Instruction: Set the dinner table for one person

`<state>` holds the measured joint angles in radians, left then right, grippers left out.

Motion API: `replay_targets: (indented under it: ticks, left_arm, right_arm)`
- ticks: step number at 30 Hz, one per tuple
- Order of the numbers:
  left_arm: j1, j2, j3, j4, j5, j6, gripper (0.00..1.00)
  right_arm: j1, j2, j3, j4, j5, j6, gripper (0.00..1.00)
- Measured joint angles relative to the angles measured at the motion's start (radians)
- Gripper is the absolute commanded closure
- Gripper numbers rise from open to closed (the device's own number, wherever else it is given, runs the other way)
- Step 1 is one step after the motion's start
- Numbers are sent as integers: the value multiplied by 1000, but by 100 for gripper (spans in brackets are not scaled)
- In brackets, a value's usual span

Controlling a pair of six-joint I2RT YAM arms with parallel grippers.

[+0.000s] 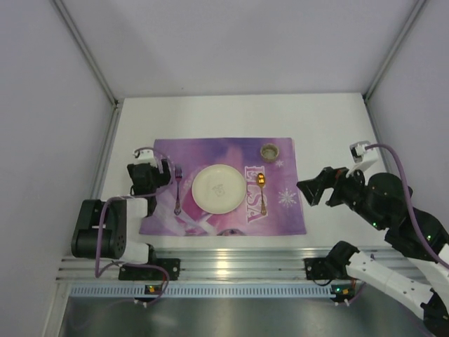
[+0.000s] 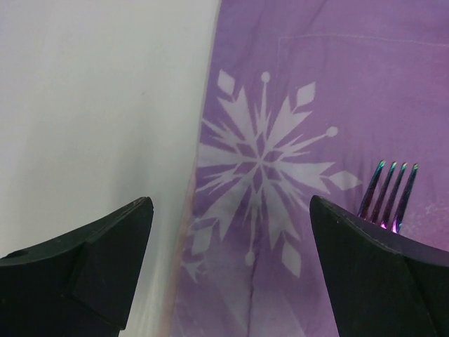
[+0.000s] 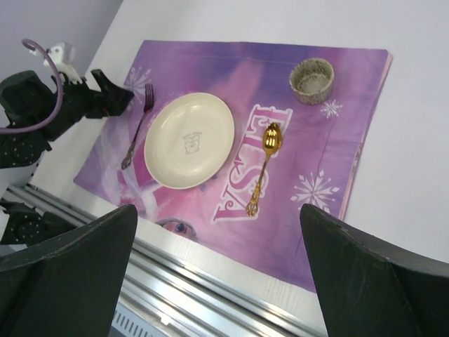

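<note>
Left gripper [image 2: 231,210]: jaws wide apart, empty; fork [image 2: 390,191] just beside one finger. Right gripper [image 3: 217,217]: jaws wide apart, empty. Dinner table [image 1: 210,116] beneath both: likely rigid, heavy, smooth. Do not grasp it; use it as support surface.

- The dinner table [image 1: 210,116] is a large white rectangular top filling the middle of the top view. It is bare across its upper part and down its right side.
- A ribbed silver rail [image 1: 231,263] runs along its lower edge in that view.
- A purple placemat [image 1: 210,151] lies flat on it, at centre to lower centre of the frame. The mat's lower edge is just above the rail, and it sits nearer the table's left side than its right.
- The mat bears a white snowflake [image 2: 259,165] and "ELSA" lettering [image 1: 251,203].
</note>
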<state>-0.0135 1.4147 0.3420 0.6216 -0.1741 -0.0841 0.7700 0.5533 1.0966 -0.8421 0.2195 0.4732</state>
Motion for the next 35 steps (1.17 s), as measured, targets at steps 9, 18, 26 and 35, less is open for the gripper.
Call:
replay_targets:
  ticks: [9,18,26,35]
  left_arm:
    - [37,141,24,212,115,5,2]
    - [20,165,-39,406,104,18,2]
    - [19,165,-39,425,97,28,2]
    - [19,165,-39,425,94,31,2]
  right_arm:
    - [0,-159,-24,-145,28,64,0]
    - [0,-173,-49,-161,49,98,0]
    - [0,-175,-47,-161,87,97,0]
    - [0,-279,-48,-156,122,135,0]
